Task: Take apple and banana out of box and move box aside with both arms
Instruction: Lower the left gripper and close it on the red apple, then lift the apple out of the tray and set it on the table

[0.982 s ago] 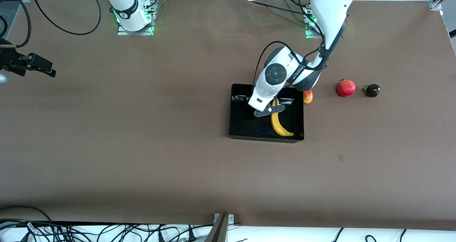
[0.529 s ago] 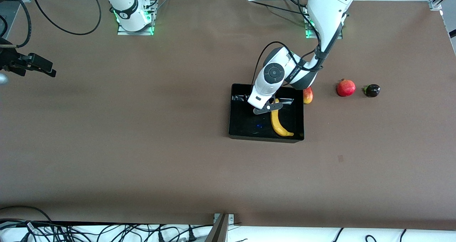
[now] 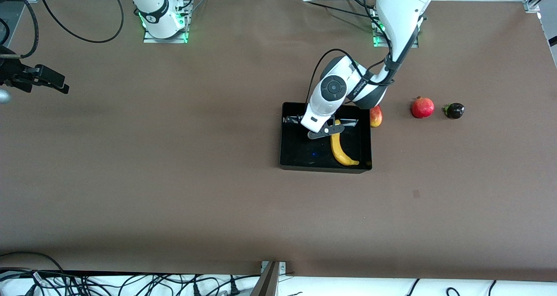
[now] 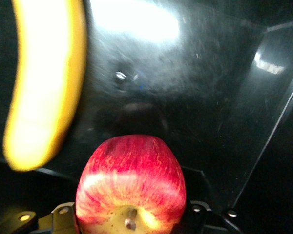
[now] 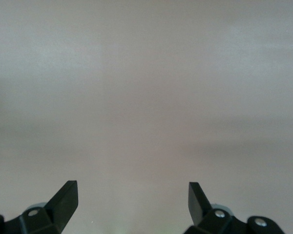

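The black box (image 3: 291,156) lies mid-table toward the left arm's end, with the yellow banana (image 3: 339,150) lying in it. My left gripper (image 3: 324,130) is over the box, beside the banana's blunt end, and is shut on the red apple (image 4: 132,175). The apple's yellowish stem end faces the camera in the left wrist view; the arm hides the apple in the front view. The banana (image 4: 44,87) and the glossy box floor (image 4: 205,97) show below it. My right gripper (image 3: 41,77) is open and empty, and waits at the right arm's end of the table. Its fingertips (image 5: 66,195) stand over bare table.
A red-and-yellow mango (image 3: 376,116) lies against the box's outer wall, toward the left arm's end. A red pomegranate (image 3: 422,107) and a small dark purple fruit (image 3: 454,110) lie further that way. Cables run along the table's near edge.
My left gripper, with the apple, has shifted a little toward the robots' bases over the box. The right arm has barely moved.
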Robot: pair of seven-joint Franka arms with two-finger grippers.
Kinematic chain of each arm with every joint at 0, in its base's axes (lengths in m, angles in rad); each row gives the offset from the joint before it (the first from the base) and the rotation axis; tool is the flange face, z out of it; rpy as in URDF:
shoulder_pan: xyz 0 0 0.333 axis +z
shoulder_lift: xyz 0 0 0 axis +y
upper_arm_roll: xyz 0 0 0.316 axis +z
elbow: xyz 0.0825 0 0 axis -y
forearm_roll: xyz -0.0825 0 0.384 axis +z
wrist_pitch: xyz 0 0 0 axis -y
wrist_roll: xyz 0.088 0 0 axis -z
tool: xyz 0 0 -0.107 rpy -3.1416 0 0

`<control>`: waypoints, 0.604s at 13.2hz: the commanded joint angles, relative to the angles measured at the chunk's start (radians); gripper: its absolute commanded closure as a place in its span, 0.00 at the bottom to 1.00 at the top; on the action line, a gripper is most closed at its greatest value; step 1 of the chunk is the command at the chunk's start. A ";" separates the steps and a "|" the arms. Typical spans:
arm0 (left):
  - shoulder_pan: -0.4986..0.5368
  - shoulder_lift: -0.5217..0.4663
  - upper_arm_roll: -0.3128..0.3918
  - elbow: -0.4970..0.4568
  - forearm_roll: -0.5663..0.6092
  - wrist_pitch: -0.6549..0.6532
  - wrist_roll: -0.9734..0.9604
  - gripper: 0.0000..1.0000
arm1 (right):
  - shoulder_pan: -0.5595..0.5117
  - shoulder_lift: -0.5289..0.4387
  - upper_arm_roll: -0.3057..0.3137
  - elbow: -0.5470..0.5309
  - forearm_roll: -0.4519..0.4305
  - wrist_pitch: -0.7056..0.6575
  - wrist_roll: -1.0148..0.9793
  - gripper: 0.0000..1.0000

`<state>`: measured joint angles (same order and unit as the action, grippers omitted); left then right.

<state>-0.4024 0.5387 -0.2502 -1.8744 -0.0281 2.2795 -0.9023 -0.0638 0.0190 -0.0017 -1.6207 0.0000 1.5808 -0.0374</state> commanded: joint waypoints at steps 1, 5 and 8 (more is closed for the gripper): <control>0.091 -0.074 -0.011 0.125 -0.012 -0.251 0.058 1.00 | 0.007 -0.004 -0.004 0.004 0.002 -0.012 0.011 0.00; 0.287 -0.118 -0.008 0.153 -0.013 -0.279 0.332 1.00 | 0.007 -0.004 -0.004 0.004 0.002 -0.012 0.011 0.00; 0.427 -0.089 0.032 0.155 0.028 -0.276 0.631 1.00 | 0.007 -0.004 -0.004 0.004 0.002 -0.012 0.011 0.00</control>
<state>-0.0449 0.4249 -0.2318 -1.7328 -0.0226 2.0189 -0.4439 -0.0630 0.0190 -0.0016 -1.6207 0.0000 1.5807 -0.0374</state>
